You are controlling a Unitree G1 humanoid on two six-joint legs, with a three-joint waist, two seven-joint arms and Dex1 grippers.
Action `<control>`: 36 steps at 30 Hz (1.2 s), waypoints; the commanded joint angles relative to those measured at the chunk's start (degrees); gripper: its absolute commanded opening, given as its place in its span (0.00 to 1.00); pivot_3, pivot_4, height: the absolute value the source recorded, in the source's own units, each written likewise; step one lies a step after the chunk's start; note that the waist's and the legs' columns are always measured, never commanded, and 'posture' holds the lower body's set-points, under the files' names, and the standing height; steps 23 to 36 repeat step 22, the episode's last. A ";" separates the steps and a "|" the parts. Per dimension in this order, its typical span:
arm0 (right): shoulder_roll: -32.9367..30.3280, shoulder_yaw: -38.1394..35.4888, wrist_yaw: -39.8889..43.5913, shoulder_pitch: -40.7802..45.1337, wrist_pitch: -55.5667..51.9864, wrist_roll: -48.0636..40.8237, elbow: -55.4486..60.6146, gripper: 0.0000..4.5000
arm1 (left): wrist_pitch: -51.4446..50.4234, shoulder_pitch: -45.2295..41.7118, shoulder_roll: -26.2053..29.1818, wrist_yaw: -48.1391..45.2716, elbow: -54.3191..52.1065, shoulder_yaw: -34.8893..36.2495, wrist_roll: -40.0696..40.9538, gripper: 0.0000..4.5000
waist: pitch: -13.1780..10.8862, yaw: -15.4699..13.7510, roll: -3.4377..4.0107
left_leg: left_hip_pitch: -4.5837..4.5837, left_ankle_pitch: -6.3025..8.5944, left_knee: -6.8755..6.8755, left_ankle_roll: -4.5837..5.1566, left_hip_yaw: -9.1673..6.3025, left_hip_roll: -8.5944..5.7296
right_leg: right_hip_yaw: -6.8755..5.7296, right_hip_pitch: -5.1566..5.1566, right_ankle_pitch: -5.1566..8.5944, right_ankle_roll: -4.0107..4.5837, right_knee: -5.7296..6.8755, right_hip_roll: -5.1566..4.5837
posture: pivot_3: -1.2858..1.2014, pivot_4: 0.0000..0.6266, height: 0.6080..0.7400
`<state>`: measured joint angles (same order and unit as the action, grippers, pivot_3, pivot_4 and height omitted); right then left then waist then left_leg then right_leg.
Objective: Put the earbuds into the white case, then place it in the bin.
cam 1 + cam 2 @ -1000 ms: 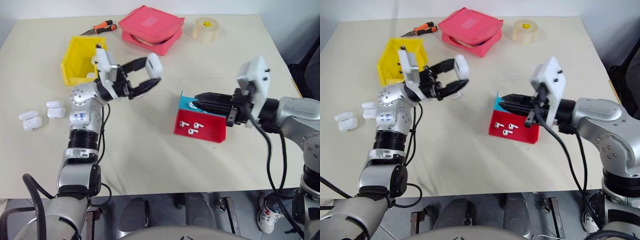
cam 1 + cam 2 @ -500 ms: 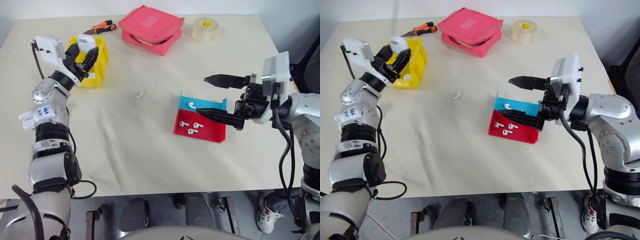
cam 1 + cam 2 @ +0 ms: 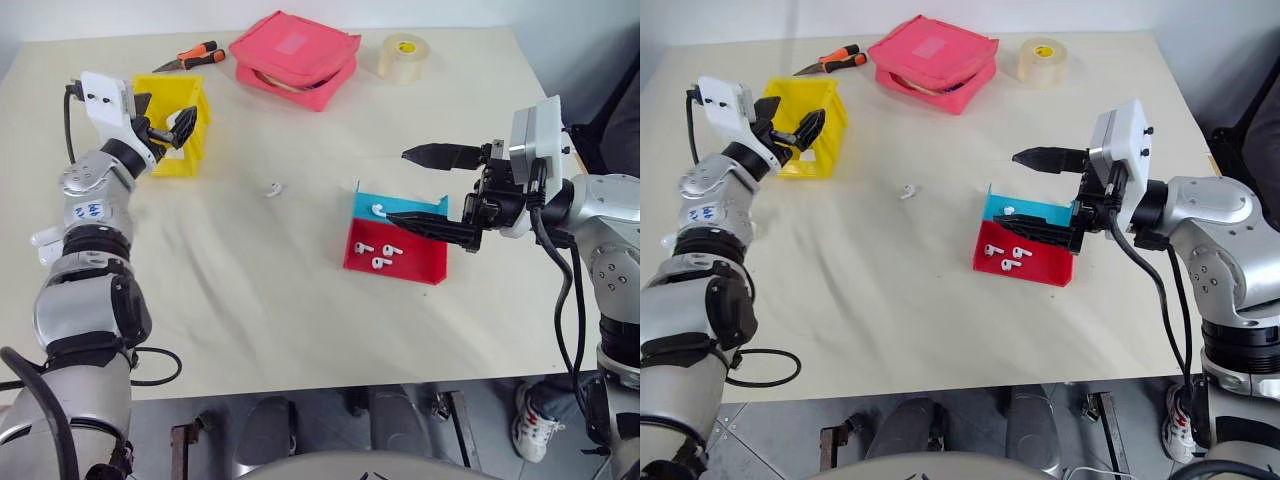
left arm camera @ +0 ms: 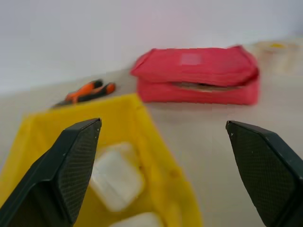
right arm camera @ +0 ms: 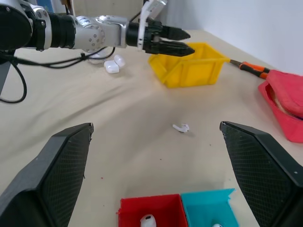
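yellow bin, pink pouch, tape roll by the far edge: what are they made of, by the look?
Yellow bin: looks like moulded plastic, with stiff thin walls, uniform colour and a slight sheen.
Pink pouch: appears to be fabric, matte, with soft rounded edges and a seam along the side.
Tape roll: probably translucent plastic tape, pale yellowish and glossy, with an open core; core material unclear.

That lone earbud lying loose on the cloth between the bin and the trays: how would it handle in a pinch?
The earbud looks tiny and glossy, so it would likely slip from the broad black fingers. Its rounded head suggests it may roll if nudged.
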<state>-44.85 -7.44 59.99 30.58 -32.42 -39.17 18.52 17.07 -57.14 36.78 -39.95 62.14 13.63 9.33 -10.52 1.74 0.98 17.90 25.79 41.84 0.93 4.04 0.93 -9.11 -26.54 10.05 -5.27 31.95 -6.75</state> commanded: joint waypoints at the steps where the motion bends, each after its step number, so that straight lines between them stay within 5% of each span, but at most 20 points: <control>1: -1.84 -3.02 2.95 -1.80 3.80 0.36 0.16 1.00 | -1.94 5.82 2.73 -12.34 -10.45 2.22 6.32 1.00 | 0.00 0.10 0.00 | -0.06 0.00 -0.04 0.00 0.06 0.00 | 0.00 0.00 0.00 0.00 0.00 0.00 | 0.52 0.24 1.00; 7: -3.49 -3.82 8.85 -6.05 8.33 1.72 -4.43 1.00 | -9.73 26.07 7.71 -21.09 -31.22 7.53 14.90 1.00 | 0.00 0.14 0.00 | -0.31 0.00 -0.13 -0.01 0.27 0.08 | 0.11 0.04 0.03 0.04 0.06 0.00 | 0.52 0.24 1.00; 19: -8.85 -7.85 16.51 -16.95 8.92 1.44 -8.09 1.00 | -21.59 53.63 10.73 -26.23 -51.50 19.32 25.60 1.00 | -0.01 -1.02 0.00 | -0.49 0.09 -0.17 -0.12 0.38 0.15 | 0.18 0.11 0.06 0.10 0.10 -0.01 | 0.52 0.24 1.00; 36: -8.94 -7.73 16.84 -17.19 9.36 1.94 -8.43 1.00 | -23.35 55.58 10.49 -27.01 -53.86 20.81 27.68 1.00 | -0.01 -1.26 0.01 | -0.58 0.15 -0.17 -0.22 0.39 0.22 | 0.19 0.14 0.09 0.22 0.16 0.03 | 0.52 0.24 1.00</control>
